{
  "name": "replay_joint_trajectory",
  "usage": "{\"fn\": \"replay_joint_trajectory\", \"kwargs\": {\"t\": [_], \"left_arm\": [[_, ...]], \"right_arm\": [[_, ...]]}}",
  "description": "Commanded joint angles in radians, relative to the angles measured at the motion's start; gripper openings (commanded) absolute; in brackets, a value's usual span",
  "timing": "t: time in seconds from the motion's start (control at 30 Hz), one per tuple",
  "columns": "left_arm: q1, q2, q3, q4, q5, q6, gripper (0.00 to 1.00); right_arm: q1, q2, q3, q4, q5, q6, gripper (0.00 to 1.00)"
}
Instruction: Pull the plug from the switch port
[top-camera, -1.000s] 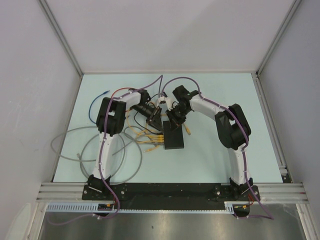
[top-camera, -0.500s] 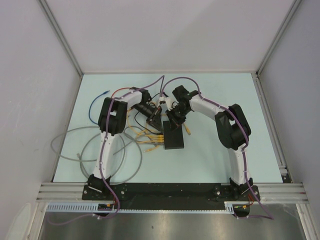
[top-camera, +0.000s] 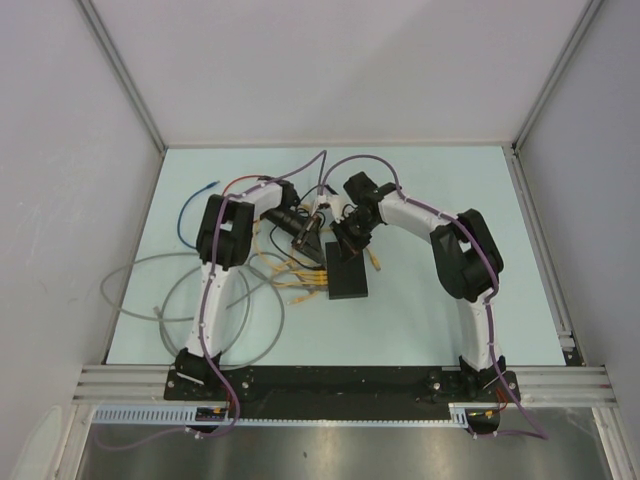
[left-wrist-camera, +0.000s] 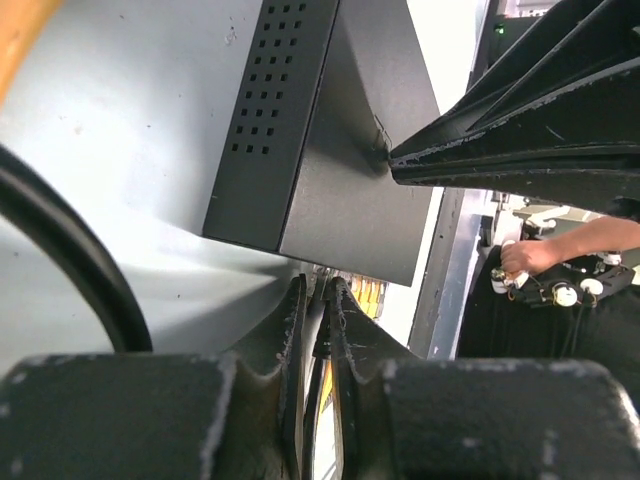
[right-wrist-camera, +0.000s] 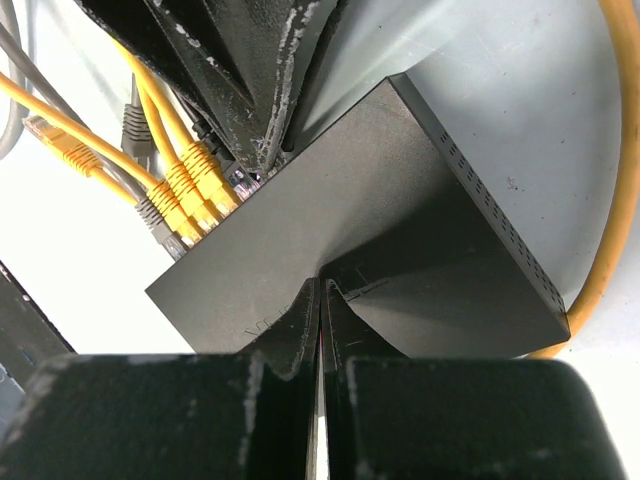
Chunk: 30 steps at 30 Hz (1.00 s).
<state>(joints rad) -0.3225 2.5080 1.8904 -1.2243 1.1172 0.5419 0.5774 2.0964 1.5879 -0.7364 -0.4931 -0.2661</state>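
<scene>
Right wrist view: the switch (right-wrist-camera: 400, 240), centre frame, looks light and slippery; the clenched right claw (right-wrist-camera: 322, 288) presses on its top. The left claw (right-wrist-camera: 262, 150), upper left, stands almost closed at the yellow plugs (right-wrist-camera: 195, 180); whether it grips one I cannot tell. Best hold: the stiff body of the plugs.

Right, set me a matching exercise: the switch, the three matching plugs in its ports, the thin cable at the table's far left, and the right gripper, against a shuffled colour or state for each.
Things:
1. switch
2. three matching plugs in the ports
3. thin cable at the far left
4. right gripper

Descriptions:
A. blue
B. shut, tips resting on the switch's top
C. flat black box, vent holes along its side
D. yellow

Pairs: 1-C, 2-D, 3-A, 4-B
</scene>
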Motion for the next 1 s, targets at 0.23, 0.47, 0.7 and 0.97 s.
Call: {"fn": "replay_joint_trajectory", "kwargs": {"t": [0.23,0.47,0.7,0.97], "left_arm": [[0.01,0.126,0.371,-0.239,-0.212,0.135,0.0],[0.002,-0.004,0.06,-0.152,-0.108,0.15,0.0],[0.019,0.075,0.298,-0.225,-0.197,0.159,0.0],[0.037,0.072,0.261,-0.238,-0.16,0.174,0.0]], "right_arm": [[0.021,0.054,-0.06,-0.006,0.137,-0.048,0.0],[0.024,0.048,-0.069,0.006,0.146,-0.048,0.0],[0.024,0.062,-0.063,0.005,0.145,-0.048,0.0],[0.024,0.056,-0.075,0.006,0.149,-0.051,0.0]]}}
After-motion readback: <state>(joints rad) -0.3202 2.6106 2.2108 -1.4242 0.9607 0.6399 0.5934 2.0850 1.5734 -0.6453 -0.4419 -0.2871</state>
